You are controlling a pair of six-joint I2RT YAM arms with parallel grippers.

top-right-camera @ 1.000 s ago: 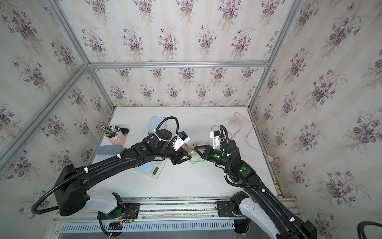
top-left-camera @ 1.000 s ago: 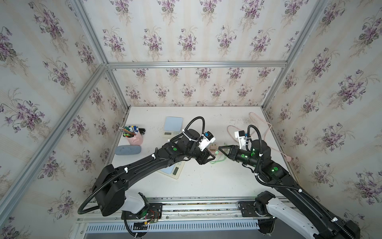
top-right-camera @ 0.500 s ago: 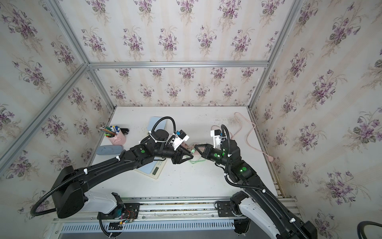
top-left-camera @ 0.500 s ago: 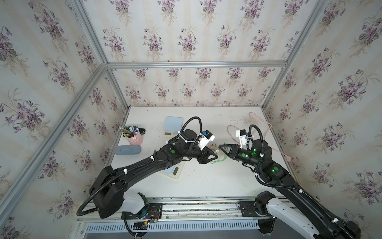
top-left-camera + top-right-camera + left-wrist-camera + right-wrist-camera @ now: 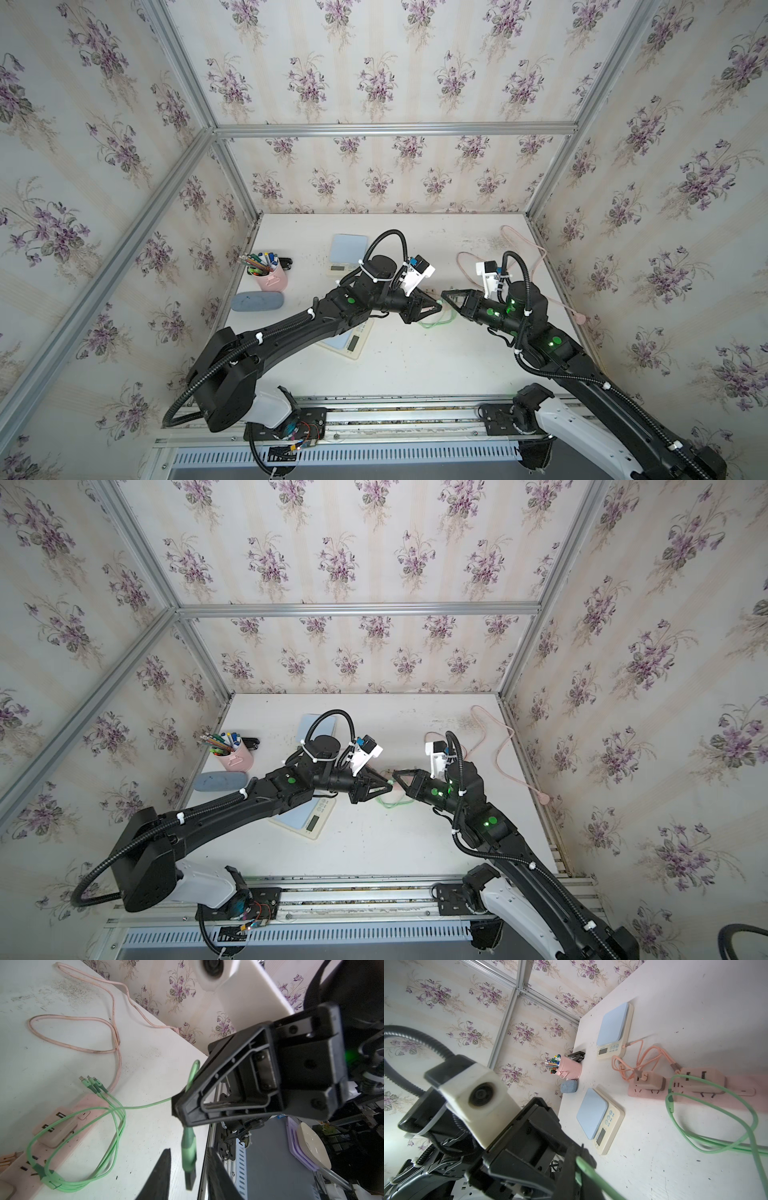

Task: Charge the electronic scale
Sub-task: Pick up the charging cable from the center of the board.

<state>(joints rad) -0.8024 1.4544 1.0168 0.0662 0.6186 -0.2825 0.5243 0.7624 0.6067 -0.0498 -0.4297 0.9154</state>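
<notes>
1. Right pincer (image 5: 178, 1112) clamped on green cable (image 5: 193, 1073); left pincer (image 5: 189, 1149) part open astride its plug (image 5: 188, 1157), not touching.
2. Sloppy handoff could twist or drop the plug.
3. Scale (image 5: 352, 342) sits near-left, under the left arm (image 5: 316, 320).

Walls (image 5: 374, 62) papered with purple bouquets on cream stripes are enclosing the cell on three sides. Aluminium frame bars (image 5: 395, 129) are running along the corners. White tabletop (image 5: 415, 374) is showing dark scuffs under even, diffuse light. A slotted grille (image 5: 374, 457) is lying along the front edge.
</notes>
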